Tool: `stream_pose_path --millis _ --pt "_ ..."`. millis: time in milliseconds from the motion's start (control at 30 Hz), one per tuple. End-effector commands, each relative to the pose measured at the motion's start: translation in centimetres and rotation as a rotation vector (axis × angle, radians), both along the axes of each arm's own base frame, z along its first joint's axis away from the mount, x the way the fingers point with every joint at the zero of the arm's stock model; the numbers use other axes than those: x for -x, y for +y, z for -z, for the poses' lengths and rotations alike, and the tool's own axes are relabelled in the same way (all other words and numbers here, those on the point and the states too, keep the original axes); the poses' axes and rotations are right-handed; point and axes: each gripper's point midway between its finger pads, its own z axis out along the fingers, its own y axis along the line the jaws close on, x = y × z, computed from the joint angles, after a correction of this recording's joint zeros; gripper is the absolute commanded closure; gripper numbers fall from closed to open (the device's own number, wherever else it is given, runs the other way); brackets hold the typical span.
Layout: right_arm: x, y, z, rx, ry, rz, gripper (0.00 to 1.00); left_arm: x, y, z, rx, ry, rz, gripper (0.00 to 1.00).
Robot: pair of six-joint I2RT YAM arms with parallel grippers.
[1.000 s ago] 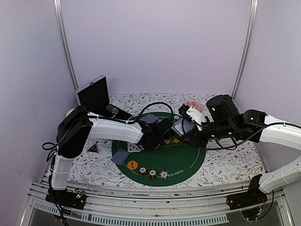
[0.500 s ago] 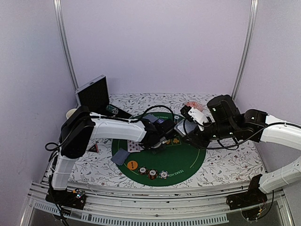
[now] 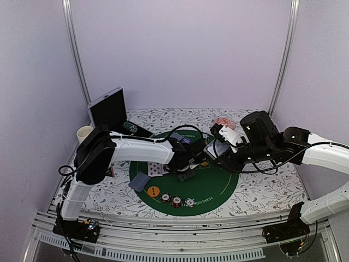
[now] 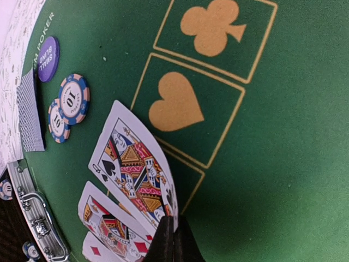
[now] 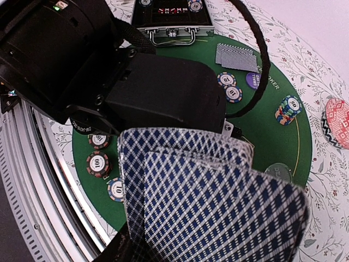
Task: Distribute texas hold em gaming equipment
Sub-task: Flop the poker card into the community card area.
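While half-closed right gripper [image 3: 218, 153] holds blue diamond-backed card fan [image 5: 218, 207] as stock at round green felt mat's [image 3: 218, 185] 2 o'clock, fully-shut left gripper [image 4: 173, 243] pinches face-up king card [image 4: 136, 164] mid-mat, probably for placing

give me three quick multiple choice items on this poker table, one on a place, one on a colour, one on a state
1. Where does the purple disc lie? A in the metal case B on the green mat beside two blue chips C on the pink dish
2. Back colour of the cards in the right gripper? A red B green C blue
3. The left gripper is A shut B wide open C half open
Answers: B, it sits on the mat by the chips; C, a blue diamond pattern shows; A, its fingertips meet.
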Motion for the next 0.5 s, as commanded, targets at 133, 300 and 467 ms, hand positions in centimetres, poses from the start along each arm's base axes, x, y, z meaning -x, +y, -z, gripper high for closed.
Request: stream_pose_path --millis 133,300,467 --pt "-0.1 0.9 -1.5 -0.07 -0.038 -0.017 0.55 1.9 -1.8 0.7 0.02 0.052 0.005 1.0" --pt "-0.1 0.9 -1.5 -0.068 -0.039 -0.019 0.56 2.4 -2.9 1.0 0.062 0.099 0.006 1.0" --pt "-0.1 0.9 -1.6 -0.071 -0.04 -0.017 0.55 2.9 -3.3 0.5 0.092 0.13 0.016 0.76"
